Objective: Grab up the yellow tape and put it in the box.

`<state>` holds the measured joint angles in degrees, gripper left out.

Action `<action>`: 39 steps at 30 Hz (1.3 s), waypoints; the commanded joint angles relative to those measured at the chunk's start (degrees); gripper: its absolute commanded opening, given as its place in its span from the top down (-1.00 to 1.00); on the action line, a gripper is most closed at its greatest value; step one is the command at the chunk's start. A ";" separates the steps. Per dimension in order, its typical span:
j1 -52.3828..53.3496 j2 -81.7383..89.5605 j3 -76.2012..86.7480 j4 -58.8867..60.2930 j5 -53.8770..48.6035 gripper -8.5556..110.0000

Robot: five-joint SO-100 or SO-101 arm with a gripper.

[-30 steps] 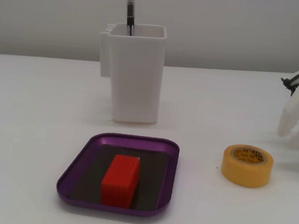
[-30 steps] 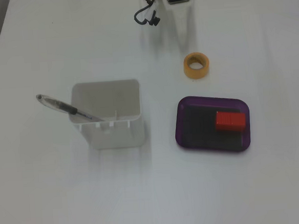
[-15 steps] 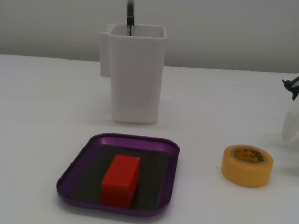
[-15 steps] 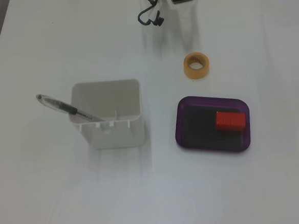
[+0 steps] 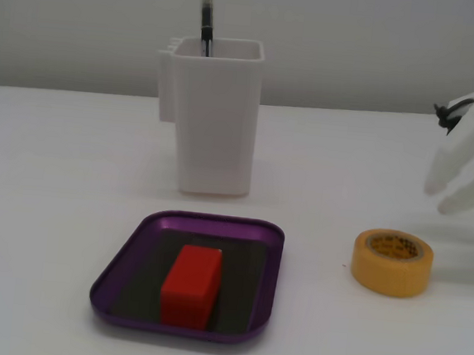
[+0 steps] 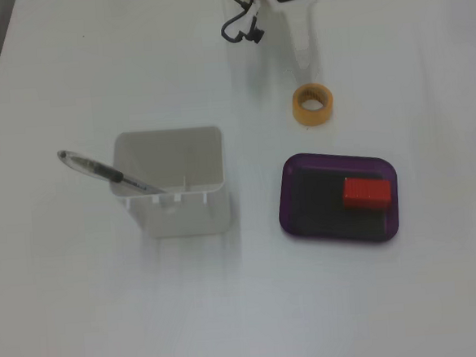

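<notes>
The yellow tape [image 5: 391,262] lies flat on the white table to the right of the box, its hollow core facing up; from above the yellow tape [image 6: 312,105] sits just above the tray's top edge. The box [image 5: 121,269] is a shallow purple tray with a dark floor, and the box [image 6: 285,201] holds a red block [image 5: 190,285]. My white gripper [image 5: 438,198] hangs above and behind the tape at the right edge, fingers slightly apart and empty. From above the gripper [image 6: 302,58] points down at the tape, a short gap away.
A tall white square container [image 5: 213,117] with a pen [image 5: 206,15] standing in it is behind the tray; from above the container [image 6: 171,183] is left of the tray. A loose black cable [image 6: 240,27] hangs beside the arm.
The gripper has swung left and lifted slightly in the side view, reaching closer to the tape. Tape, tray, block and container have not moved.
</notes>
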<state>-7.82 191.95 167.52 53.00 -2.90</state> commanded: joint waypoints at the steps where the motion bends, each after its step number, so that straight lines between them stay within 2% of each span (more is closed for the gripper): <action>1: -0.26 -5.10 -9.23 -0.79 2.90 0.81; 5: -2.37 -22.68 -18.37 2.64 3.16 0.78; 9: -9.32 -40.43 -26.46 6.68 2.99 0.62; 12: -11.69 -50.89 -30.59 7.91 3.96 0.52; 17: -11.87 -62.23 -34.63 7.21 5.45 0.50; 28: -7.91 -71.98 -35.24 -2.11 4.92 0.50; 39: -5.01 -73.48 -35.16 -2.55 4.83 0.50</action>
<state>-13.27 118.56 134.65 50.89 2.20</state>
